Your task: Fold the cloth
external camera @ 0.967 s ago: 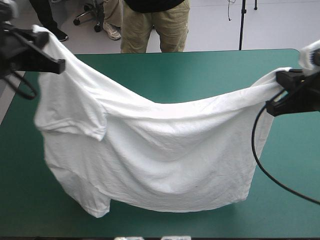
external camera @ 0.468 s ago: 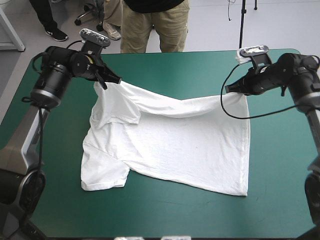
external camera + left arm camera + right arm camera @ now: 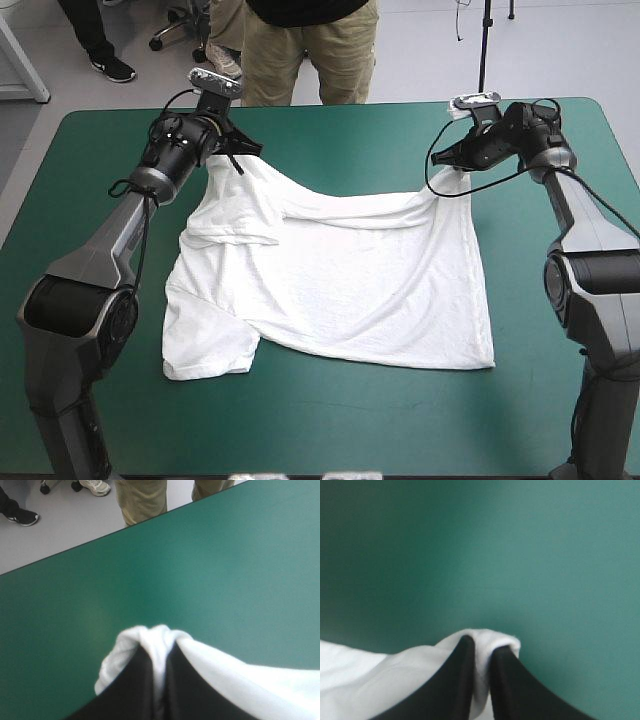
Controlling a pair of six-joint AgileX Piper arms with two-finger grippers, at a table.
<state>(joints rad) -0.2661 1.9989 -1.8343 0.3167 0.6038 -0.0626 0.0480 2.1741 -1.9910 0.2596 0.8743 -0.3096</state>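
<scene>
Laying-out step, near its end. Just before, the T-shirt (image 3: 340, 280) hung in a deep swag between two raised arms. Both arms have since dropped and reached forward, and most of the cloth now lies spread on the teal-green cover (image 3: 330, 130).

Left gripper (image 3: 240, 160): black fingers clamped on a bunched corner of white cloth, with a little knob of it poking out past the tips. Right gripper (image 3: 438, 158): the same, but starting to open on the opposite corner.

The edge between the two grippers sags and is not yet taut. The body of the shirt trails back from both grippers toward the robot. One sleeve lies doubled over just behind the left gripper. Ahead of both grippers is bare cover only.

Judgement: the shirt is down but not square, so the doubled sleeve and slack edge need smoothing before any fold.
</scene>
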